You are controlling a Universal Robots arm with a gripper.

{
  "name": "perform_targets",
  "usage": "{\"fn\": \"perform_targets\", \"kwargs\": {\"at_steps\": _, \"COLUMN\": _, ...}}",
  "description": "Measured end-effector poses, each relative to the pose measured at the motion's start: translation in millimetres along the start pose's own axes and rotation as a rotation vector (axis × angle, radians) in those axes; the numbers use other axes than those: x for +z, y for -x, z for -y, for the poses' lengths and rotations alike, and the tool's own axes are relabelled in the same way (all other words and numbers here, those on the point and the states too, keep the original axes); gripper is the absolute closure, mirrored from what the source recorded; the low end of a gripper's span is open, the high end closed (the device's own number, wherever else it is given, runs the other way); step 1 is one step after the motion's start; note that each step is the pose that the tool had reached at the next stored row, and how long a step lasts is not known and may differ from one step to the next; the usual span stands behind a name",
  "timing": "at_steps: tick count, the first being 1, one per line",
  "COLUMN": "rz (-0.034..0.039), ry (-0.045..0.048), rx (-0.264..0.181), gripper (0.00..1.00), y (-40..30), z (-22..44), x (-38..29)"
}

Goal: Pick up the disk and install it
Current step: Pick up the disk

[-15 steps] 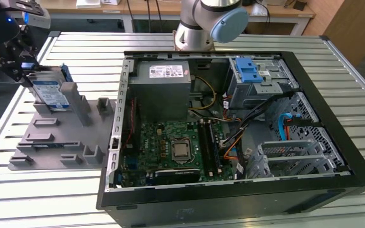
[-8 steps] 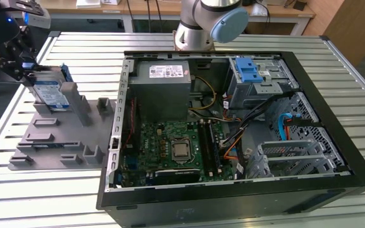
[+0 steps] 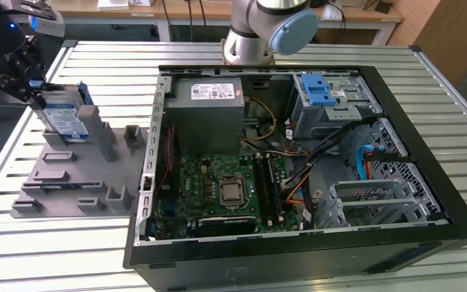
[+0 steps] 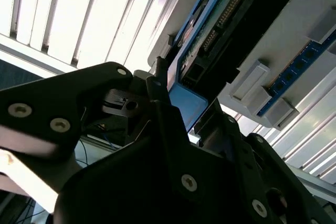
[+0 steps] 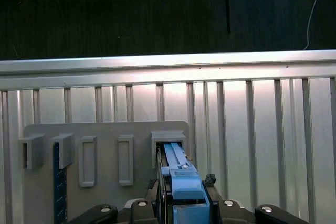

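Clamping the disk (image 3: 62, 119) upright in the grey fixture (image 3: 63, 177) — the gripper (image 3: 34, 91).

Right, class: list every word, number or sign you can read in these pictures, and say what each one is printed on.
White-and-blue label on the flat silver disk with the blue plastic bracket: print too small to read.
White sticker on the large grey metal power-supply box: print too small to read.
Green circuit board in the black computer case: markings too small to read.
No text can be quoted from any view.

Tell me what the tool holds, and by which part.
The tool holds the disk by its blue-bracketed end; the other end sits in the grey holder.
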State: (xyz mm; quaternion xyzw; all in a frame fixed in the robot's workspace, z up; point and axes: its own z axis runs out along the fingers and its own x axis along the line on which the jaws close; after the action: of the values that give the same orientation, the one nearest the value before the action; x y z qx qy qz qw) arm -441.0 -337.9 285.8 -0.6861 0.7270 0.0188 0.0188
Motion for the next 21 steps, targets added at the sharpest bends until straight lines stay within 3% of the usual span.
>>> {"fn": "perform_targets", "kwargs": {"at_steps": 6, "rz": -0.0053, "ry": -0.0001, "rx": 0.000, "gripper": 0.55, "y": 0.0, "z": 0.0, "x": -0.1}}
{"fn": "perform_targets", "kwargs": {"at_steps": 8, "rz": -0.0062, "ry": -0.0003, "rx": 0.000, "gripper": 0.56, "y": 0.0, "z": 0.0, "x": 0.0}}
{"fn": "perform_targets", "kwargs": {"at_steps": 9, "rz": -0.0068, "ry": -0.0003, "rx": 0.000, "gripper": 0.63, "y": 0.0, "z": 0.0, "x": 0.0}}
{"fn": "perform_targets", "kwargs": {"at_steps": 12, "rz": -0.0099, "ry": -0.0005, "rx": 0.000, "gripper": 0.63, "y": 0.0, "z": 0.0, "x": 0.0}}
{"fn": "perform_targets", "kwargs": {"at_steps": 21, "rz": -0.0286, "ry": -0.0006, "rx": -0.023, "gripper": 0.63, "y": -1.3, "z": 0.1, "x": -0.1}}
